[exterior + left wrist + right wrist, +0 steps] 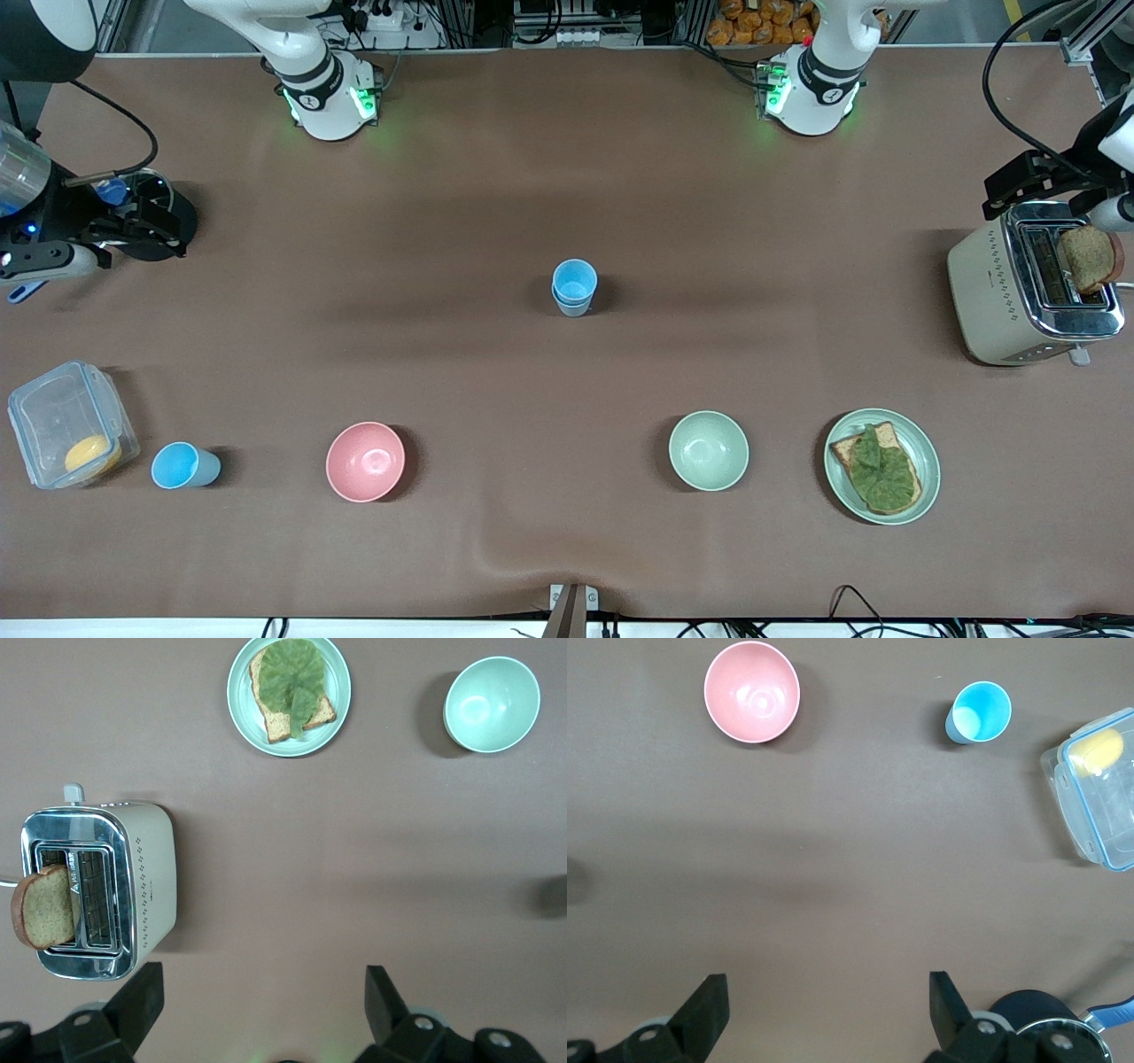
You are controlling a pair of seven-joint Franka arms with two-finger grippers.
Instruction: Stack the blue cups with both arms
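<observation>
Two blue cups (574, 285) stand nested in one another at the middle of the table, the sky-blue one inside the greyer one. A third blue cup (184, 465) stands near the front camera toward the right arm's end, beside a clear box; the right wrist view also shows it (980, 712). My right gripper (142, 229) hangs high over that end, open and empty (828, 997). My left gripper (1032, 182) hangs high beside the toaster, open and empty (263, 992). Neither wrist view shows the nested cups.
A pink bowl (365, 461) and a pale green bowl (708, 450) sit near the front camera. A plate (927, 443) holds bread with a leaf. A toaster (1001, 283) holds a bread slice. A clear box (53, 416) and a black round object (177, 213) are at the right arm's end.
</observation>
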